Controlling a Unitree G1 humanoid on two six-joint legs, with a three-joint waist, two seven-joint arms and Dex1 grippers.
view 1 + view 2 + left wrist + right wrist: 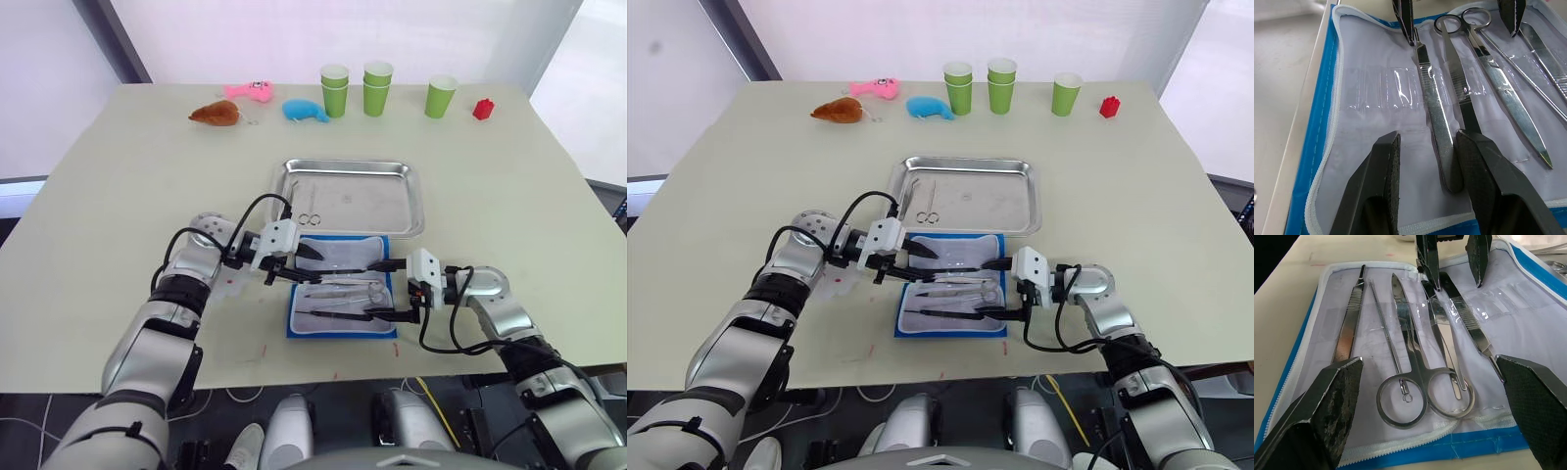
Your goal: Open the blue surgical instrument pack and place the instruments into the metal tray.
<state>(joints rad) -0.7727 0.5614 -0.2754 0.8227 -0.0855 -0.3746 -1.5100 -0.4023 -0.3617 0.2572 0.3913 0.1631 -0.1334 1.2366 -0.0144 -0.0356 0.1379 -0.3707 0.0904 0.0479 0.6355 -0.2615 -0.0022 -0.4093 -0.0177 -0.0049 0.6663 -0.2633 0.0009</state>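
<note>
The blue surgical instrument pack [338, 257] lies unzipped and flat just in front of the metal tray [372, 201], whitish lining up. Several silver instruments rest on the lining: ring-handled scissors [1420, 382], flat tweezers [1437, 127], a thin probe [1386, 333]. One pair of scissors [309, 211] lies in the tray's left part. My left gripper [306, 264] hovers open over the pack's left side, its fingers [1383, 166] either side of a scalpel handle's end. At the pack's right side my right gripper [380, 290] stands wide open, fingers [1342, 387] spread past the scissors' rings.
Green paper cups [377, 86] stand along the table's far edge, with a red block [483, 109] to their right. A blue plush [306, 111], a pink toy [250, 91] and a brown toy [216, 115] lie at the far left. Bare tabletop flanks the pack.
</note>
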